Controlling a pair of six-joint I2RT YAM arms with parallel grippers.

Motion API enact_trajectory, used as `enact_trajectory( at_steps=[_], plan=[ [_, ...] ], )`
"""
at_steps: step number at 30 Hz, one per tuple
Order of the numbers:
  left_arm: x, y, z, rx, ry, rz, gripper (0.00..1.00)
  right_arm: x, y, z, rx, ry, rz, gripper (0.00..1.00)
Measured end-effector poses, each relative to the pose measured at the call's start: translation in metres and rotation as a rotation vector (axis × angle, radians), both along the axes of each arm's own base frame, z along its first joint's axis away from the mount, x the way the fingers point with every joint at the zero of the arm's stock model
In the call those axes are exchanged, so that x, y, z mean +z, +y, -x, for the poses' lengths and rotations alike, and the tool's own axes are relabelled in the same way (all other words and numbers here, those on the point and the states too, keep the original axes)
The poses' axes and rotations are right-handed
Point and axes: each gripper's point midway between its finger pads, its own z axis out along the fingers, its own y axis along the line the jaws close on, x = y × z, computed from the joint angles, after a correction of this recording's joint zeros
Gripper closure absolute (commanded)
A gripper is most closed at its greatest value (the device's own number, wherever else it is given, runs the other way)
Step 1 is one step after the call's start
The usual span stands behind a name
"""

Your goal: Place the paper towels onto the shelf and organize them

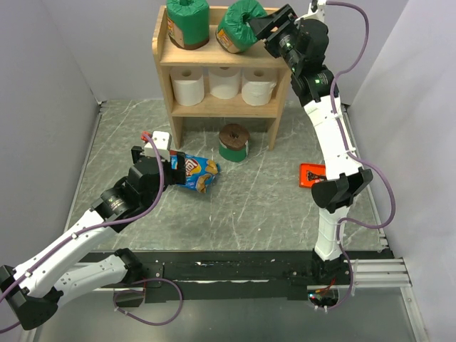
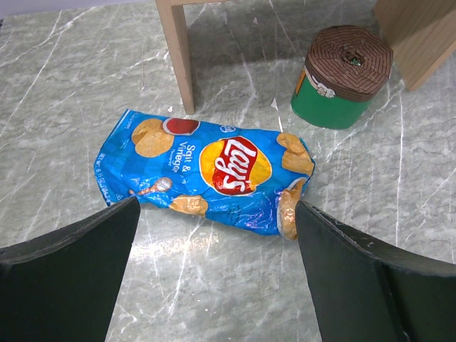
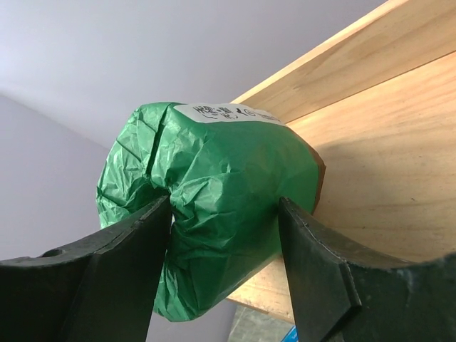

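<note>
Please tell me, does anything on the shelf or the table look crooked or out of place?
Yes. On the top board of the shelf, the right green roll leans askew, with its wrapping dented between the fingers of the right claw. Also, a blue Lay's chip bag lies crumpled on the table.

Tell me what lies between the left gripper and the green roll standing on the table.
The blue chip bag lies flat between the left gripper and the green roll, clearest in the left wrist view.
</note>
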Motion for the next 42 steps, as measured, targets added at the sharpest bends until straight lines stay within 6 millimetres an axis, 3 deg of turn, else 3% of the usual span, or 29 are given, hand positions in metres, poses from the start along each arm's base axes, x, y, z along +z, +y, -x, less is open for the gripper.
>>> enact_trajectory(
  at_steps=[14, 23, 32, 38, 42],
  plan=[
    [-0.001, 0.000, 0.000, 0.000, 0.002, -0.002, 0.04, 0.008, 0.008, 0.000, 0.050, -0.050, -0.007, 0.23],
    [-0.001, 0.000, 0.000, 0.000, 0.002, -0.002, 0.04, -0.009, 0.012, -0.013, 0.066, -0.024, 0.003, 0.23],
    [-0.001, 0.000, 0.000, 0.000, 0.002, -0.002, 0.04, -0.006, 0.013, -0.012, 0.077, -0.058, 0.039, 0.22],
    [-0.001, 0.000, 0.000, 0.002, 0.001, -0.002, 0.04, -0.018, 0.018, 0.003, 0.108, -0.066, 0.164, 0.22],
    [0.003, 0.004, 0.001, 0.012, -0.014, 0.007, 0.04, -0.033, 0.021, 0.041, 0.128, -0.051, 0.293, 0.22]
  ],
)
